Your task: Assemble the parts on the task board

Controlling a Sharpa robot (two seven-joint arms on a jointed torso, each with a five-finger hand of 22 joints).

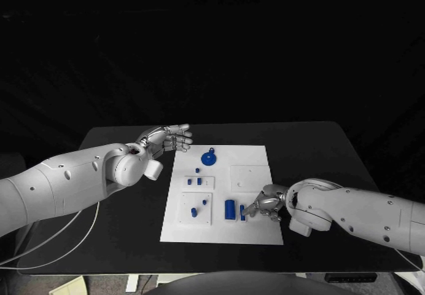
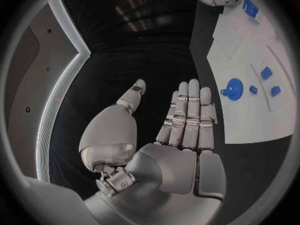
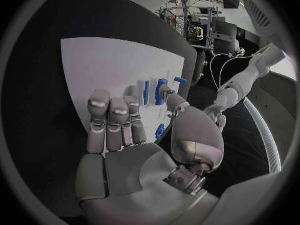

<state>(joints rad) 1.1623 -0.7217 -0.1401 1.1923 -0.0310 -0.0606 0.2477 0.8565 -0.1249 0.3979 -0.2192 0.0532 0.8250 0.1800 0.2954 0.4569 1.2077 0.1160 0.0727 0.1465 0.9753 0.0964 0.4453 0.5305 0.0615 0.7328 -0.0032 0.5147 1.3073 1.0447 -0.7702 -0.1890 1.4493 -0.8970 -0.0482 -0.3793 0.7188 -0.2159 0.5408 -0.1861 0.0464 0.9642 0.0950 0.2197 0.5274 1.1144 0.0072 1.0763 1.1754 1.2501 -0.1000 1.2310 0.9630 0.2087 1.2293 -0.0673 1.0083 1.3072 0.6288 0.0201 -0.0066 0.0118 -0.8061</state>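
Head view: your table (image 1: 115, 246) is black, and the board (image 1: 248, 157) lies flat at its middle. Your left hand (image 1: 168, 139) sits off the board's far left corner, over bare table. Its fingers (image 2: 187, 115) are straight, side by side, thumb out to one side; they hold nothing and touch nothing you can see. Your right hand (image 1: 266, 204) is at the board's near right edge, fingers (image 3: 115, 122) bent down over the white surface. Right wrist view puts the thumb tip next to a blue part; but the hand is well above it, so it neither touches nor pinches it and holds nothing.

Parts on the board, big to small:
- round disc (image 1: 209, 158), far middle, with a small stub pointing away from you
- tall bar (image 1: 230, 209), near middle, just beside your right hand
- thin bar (image 1: 242, 212), between the tall bar and your right fingers
- two small blocks (image 1: 200, 180), side by side at mid left
- short peg (image 1: 194, 212) on the near left square
- tiny piece (image 1: 204, 201) just past the peg
- tiny piece (image 1: 196, 170) near the disc

Left wrist view shows the disc (image 2: 234, 89) and small blocks (image 2: 270, 80) well apart from your left hand.
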